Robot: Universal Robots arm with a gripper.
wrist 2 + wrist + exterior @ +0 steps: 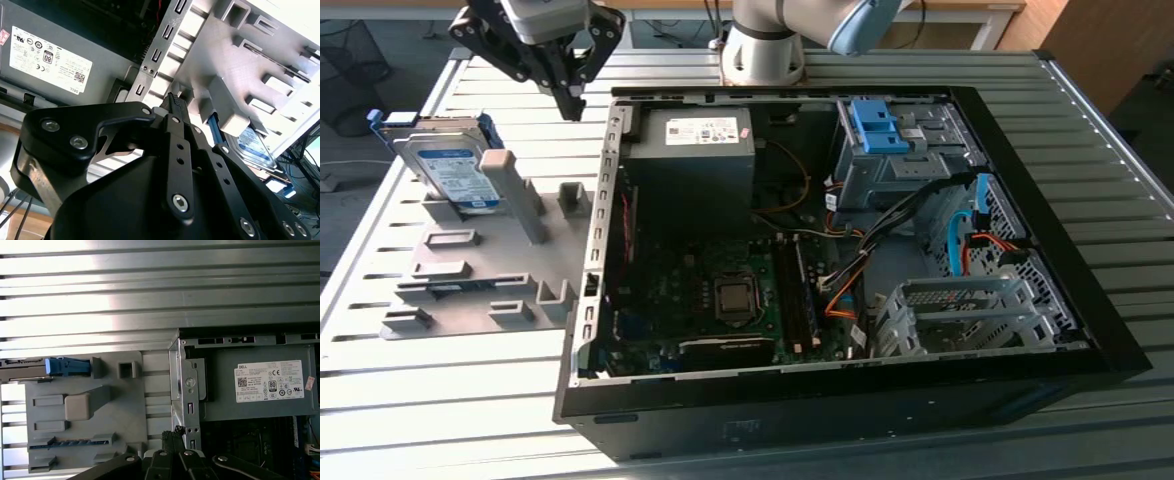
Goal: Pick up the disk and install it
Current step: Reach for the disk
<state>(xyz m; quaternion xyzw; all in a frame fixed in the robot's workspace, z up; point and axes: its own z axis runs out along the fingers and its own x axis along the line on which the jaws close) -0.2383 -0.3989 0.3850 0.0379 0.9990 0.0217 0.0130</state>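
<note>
The disk point(450, 168), silver-grey with a white-and-blue label and blue rails, stands tilted on its edge at the far end of a grey holder point(480, 270) at the exterior view's left. In the first wrist view the disk point(67, 366) appears edge-on with its blue rail; in the second wrist view its label point(255, 145) peeks from behind the holder. My gripper point(571, 105) hangs above the table between the disk and the open computer case point(854, 380), apart from the disk. Its black fingers point(174, 102) are shut with nothing held. In the first wrist view the gripper point(176, 432) sits over the case's edge.
Inside the case are a dark-grey power supply point(700, 140) with a white sticker, a motherboard point(720, 290), a drive cage with a blue latch point(881, 130), a grey metal cage point(961, 315) and loose cables point(961, 225). The ribbed metal table point(454, 400) surrounds it.
</note>
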